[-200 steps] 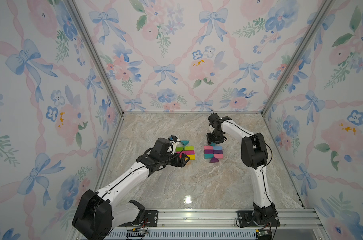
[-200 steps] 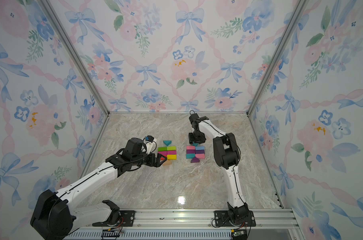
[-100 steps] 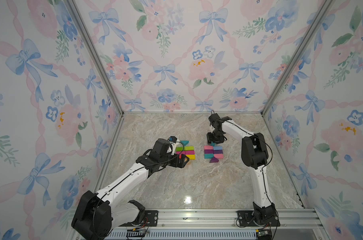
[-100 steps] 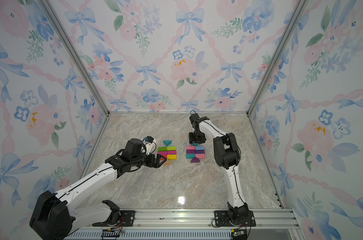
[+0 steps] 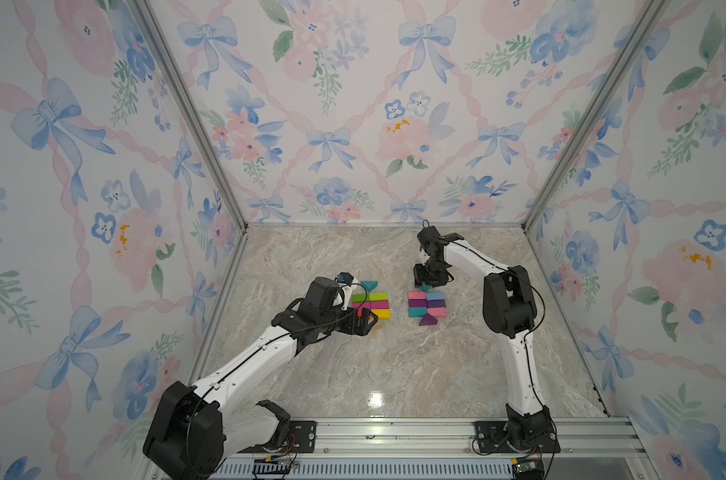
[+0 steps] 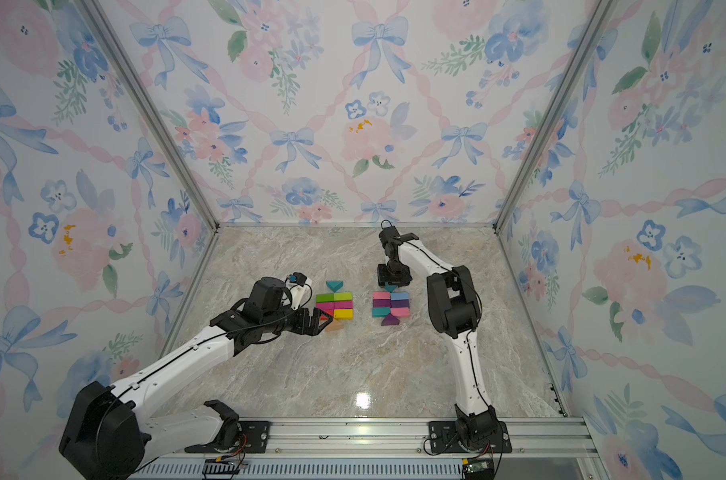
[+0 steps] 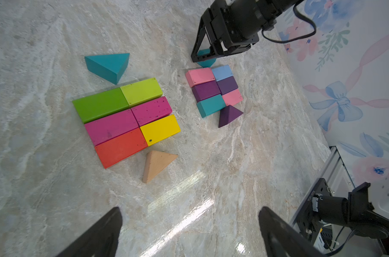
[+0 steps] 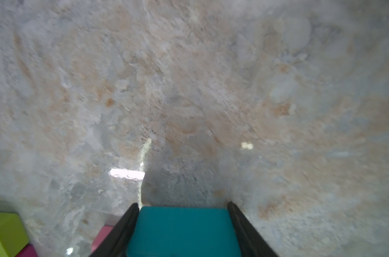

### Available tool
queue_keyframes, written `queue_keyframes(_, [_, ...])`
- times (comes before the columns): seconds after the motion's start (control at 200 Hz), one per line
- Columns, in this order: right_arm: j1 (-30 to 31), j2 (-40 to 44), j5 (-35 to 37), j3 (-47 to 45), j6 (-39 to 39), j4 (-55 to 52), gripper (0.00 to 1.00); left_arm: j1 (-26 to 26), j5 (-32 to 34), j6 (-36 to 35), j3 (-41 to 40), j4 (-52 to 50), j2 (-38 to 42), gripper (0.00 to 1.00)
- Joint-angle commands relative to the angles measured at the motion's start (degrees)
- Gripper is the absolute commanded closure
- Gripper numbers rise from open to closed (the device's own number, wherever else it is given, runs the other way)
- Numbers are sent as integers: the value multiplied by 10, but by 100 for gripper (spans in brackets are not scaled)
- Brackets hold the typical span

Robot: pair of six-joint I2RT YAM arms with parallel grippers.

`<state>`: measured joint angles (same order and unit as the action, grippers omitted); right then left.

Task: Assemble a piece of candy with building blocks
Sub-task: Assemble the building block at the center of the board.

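Observation:
The building blocks lie in two flat groups on the marble floor. The left group (image 5: 371,305) has green, lime, magenta, red and yellow rectangles (image 7: 126,118). A loose teal wedge (image 7: 108,65) lies at its far end and a tan wedge (image 7: 156,163) at its near end. My left gripper (image 7: 190,213) hangs open just short of the tan wedge, with nothing between its fingers. The right group (image 5: 427,303) has pink, light blue, purple and teal blocks, with a purple wedge (image 7: 229,114) at its near end. At its far end my right gripper (image 5: 428,282) is shut on a second teal wedge (image 8: 184,229).
Floral walls close in the floor on three sides. An aluminium rail (image 5: 394,432) with both arm bases runs along the front. The right arm's black elbow (image 5: 506,303) stands just to the right of the right group. A lime block's corner (image 8: 2,231) shows in the right wrist view.

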<state>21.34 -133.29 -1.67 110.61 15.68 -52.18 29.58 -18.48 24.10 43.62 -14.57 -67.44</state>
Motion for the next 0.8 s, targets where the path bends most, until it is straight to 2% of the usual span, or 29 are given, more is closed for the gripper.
queue_keyframes(0.0, [-5,-33,-19,-17,7,19,40,-4,-5,-2,-5,12,-1,2])
queue_keyframes(0.155, [-4,-37,-19,-10,7,16,36,-5,-7,-1,-5,13,1,2])
queue_keyframes(0.365, [-3,-19,-12,-15,8,20,15,-8,-11,0,-4,12,3,2])
queue_keyframes(0.54, [2,32,7,-9,-8,9,4,-18,-11,-2,7,11,-1,2])
queue_keyframes(0.6, [4,61,16,-13,-16,6,0,-19,7,-12,14,11,6,2])
queue_keyframes(0.665, [6,105,31,-29,-33,7,1,-18,44,-32,22,11,26,2])
queue_keyframes(0.795, [23,253,82,-155,-80,73,1,-19,137,-65,39,11,77,2])
